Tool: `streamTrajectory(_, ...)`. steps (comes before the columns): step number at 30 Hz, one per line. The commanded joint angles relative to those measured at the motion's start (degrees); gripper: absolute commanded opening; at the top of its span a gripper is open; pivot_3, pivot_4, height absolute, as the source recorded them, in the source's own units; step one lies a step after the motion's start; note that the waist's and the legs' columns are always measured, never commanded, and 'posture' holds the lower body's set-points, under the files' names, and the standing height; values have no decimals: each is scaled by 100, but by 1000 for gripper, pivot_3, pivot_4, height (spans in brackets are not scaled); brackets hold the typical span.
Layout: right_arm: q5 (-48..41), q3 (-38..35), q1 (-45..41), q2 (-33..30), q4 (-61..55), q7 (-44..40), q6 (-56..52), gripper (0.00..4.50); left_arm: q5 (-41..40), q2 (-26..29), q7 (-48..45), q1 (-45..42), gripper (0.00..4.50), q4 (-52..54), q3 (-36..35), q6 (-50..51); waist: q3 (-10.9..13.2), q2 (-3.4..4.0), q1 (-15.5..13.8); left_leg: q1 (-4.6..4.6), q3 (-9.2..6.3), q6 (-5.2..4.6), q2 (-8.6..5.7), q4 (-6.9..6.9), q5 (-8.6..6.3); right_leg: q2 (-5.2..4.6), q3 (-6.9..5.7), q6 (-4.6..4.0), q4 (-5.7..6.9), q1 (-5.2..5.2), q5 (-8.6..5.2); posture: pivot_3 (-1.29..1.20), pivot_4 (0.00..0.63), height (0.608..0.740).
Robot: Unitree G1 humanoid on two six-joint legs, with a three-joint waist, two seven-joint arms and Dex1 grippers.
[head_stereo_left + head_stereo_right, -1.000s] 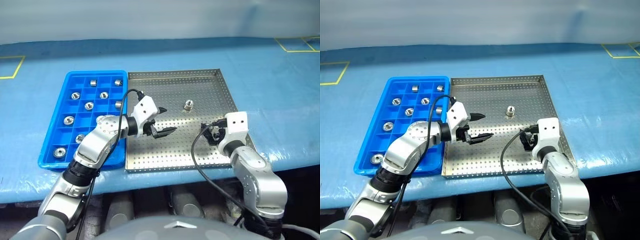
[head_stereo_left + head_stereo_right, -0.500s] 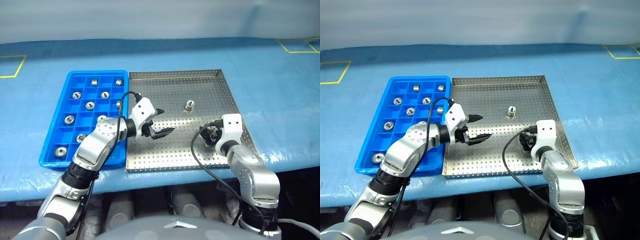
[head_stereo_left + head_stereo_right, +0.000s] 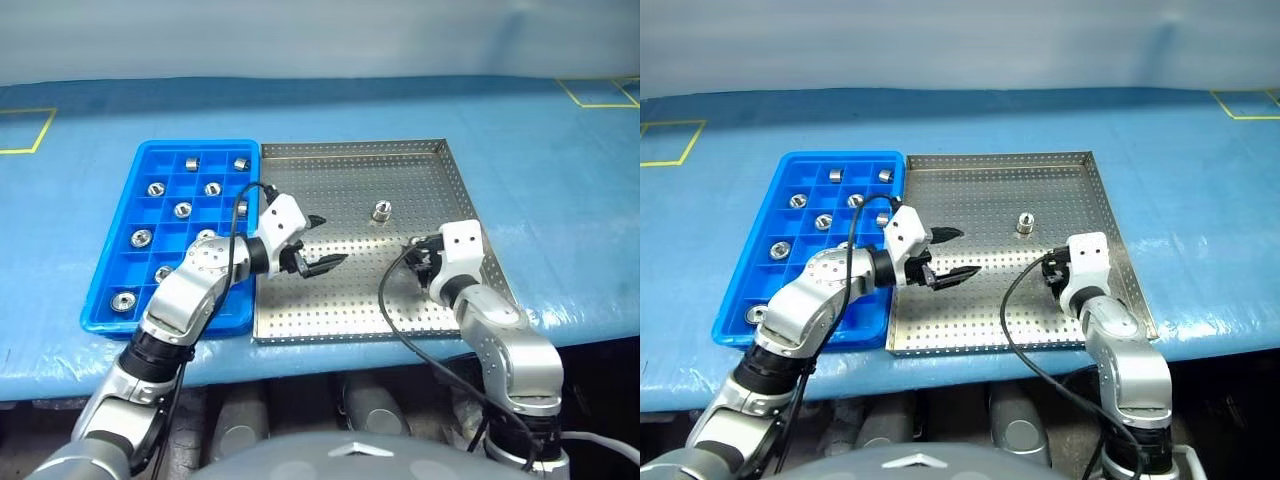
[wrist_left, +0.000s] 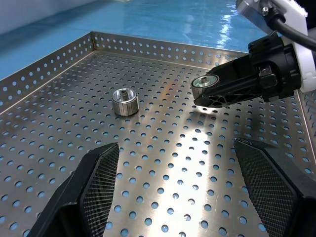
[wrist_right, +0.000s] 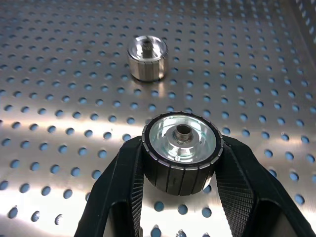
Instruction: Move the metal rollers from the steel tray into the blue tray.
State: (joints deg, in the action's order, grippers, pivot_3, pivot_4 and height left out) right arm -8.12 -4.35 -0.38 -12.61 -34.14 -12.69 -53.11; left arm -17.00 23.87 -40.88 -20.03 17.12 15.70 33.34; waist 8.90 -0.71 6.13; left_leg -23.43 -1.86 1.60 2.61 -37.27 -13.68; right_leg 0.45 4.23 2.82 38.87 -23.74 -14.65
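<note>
- Held roller [image 5: 180, 150]: a shiny silver cylinder with a mirror-like top face, a dark centre hole and a ribbed side wall.
- The right gripper [image 5: 180, 163] is clamped on this roller, one black finger on each side, and holds it over the steel tray [image 3: 300, 310] near its right edge.
- A second roller [image 3: 380, 210] stands upright on the tray's perforated floor, beyond the right gripper and apart from it.
- The left gripper [image 3: 322, 243] hangs over the tray's left part with its fingers spread wide and nothing between them.
- The blue tray [image 3: 110, 322] lies just beside the steel tray, on its left. About nine rollers [image 3: 183, 210] sit in its square compartments, one apiece; the arm hides part of it, so the count may be off.
- Both trays rest on a blue table [image 3: 560, 190].
</note>
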Motion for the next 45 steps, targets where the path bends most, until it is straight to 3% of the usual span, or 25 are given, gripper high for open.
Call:
streamTrajectory(1,-224,426,-256,-143,-639,-306,231,1734,-255,21,122,157,4057,561,-447,44,0,0,6,1,0,0,1,0,0,1,0,0,0,1,0,-58,150,740)
streamTrajectory(6,-299,1213,-834,-208,-607,-519,172,1734,-427,207,478,589,4057,1146,-1128,270,0,0,-64,4,-4,0,2,-1,0,2,-2,0,3,4,0,3,150,740)
streamTrajectory(12,-171,2125,-1762,82,258,-616,377,1734,-752,572,839,1633,4057,2156,-2325,614,3,-6,-244,3,-3,0,3,0,0,0,-5,-6,0,1,3,109,150,740)
streamTrajectory(16,-159,2456,-2206,294,819,-778,601,1734,-937,648,1044,2315,4057,2653,-2982,767,3,-8,-516,-3,-9,0,1,2,0,-6,-15,-22,-5,1,11,196,150,740)
streamTrajectory(25,-193,3325,-2471,767,1523,-1249,936,1734,-1333,518,1339,3555,4057,3391,-3874,803,2,-10,-899,-2,-15,1,4,2,1,-6,-27,-36,-8,3,7,299,150,740)
streamTrajectory(34,-68,4058,-2481,1011,1975,-1549,1271,1734,-1535,533,1357,4174,4057,3444,-4285,639,1,-13,-1066,3,-17,4,8,4,2,-4,-33,-64,-5,5,-17,327,150,740)
streamTrajectory(45,169,4135,-2635,1322,2872,-1637,1688,1734,-1561,611,1411,4125,4057,3353,-4162,597,0,-14,-1109,5,-17,8,8,7,4,-4,-34,-57,-5,5,-22,319,150,740)
